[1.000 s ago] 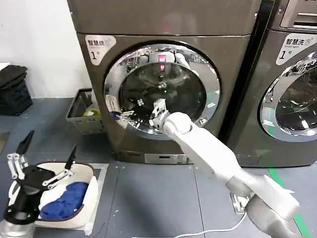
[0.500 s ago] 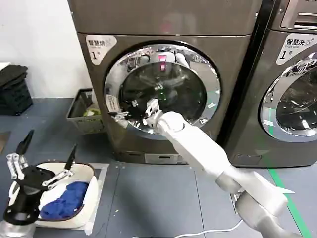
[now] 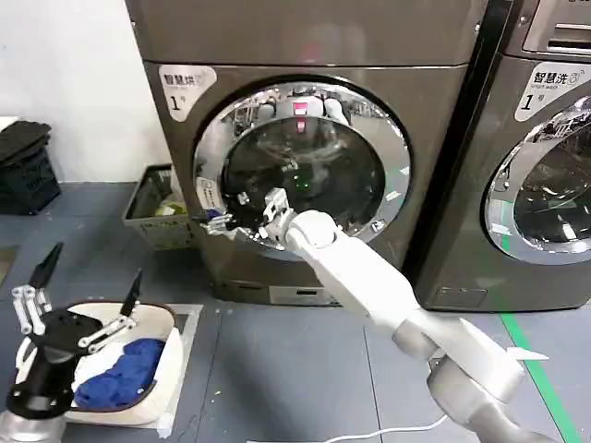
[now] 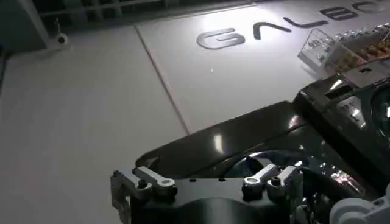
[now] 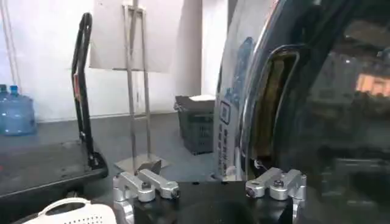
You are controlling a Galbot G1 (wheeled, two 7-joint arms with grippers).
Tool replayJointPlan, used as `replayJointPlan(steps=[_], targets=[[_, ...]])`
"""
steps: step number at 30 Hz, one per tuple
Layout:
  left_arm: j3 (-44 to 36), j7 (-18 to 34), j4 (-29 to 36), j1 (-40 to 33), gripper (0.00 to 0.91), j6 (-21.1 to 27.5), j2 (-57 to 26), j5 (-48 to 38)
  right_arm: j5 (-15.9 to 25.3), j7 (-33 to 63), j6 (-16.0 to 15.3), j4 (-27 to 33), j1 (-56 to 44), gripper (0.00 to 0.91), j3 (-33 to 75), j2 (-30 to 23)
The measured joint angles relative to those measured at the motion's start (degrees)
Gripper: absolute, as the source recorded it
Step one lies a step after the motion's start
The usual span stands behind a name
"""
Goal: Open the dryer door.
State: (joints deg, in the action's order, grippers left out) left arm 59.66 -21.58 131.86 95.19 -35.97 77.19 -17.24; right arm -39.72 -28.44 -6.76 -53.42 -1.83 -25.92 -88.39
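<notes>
The white right gripper (image 3: 224,221) reaches the left rim of the grey dryer's round chrome-ringed glass door (image 3: 303,166), whether its fingers grip I cannot tell, and it could slip off the recessed handle.

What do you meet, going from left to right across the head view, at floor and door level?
Black crate → left gripper over the white basket of blue laundry → grey bin → right gripper at the dryer door → second machine's door.
</notes>
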Motion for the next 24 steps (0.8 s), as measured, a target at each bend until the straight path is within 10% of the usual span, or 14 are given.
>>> replayJointPlan(steps=[24], targets=[[0.1, 0.0, -0.8, -0.2, 0.907, 0.2, -0.4, -0.1, -5.5, -6.8, -0.8, -12.5, -2.1, 0.907, -4.7, 8.0]])
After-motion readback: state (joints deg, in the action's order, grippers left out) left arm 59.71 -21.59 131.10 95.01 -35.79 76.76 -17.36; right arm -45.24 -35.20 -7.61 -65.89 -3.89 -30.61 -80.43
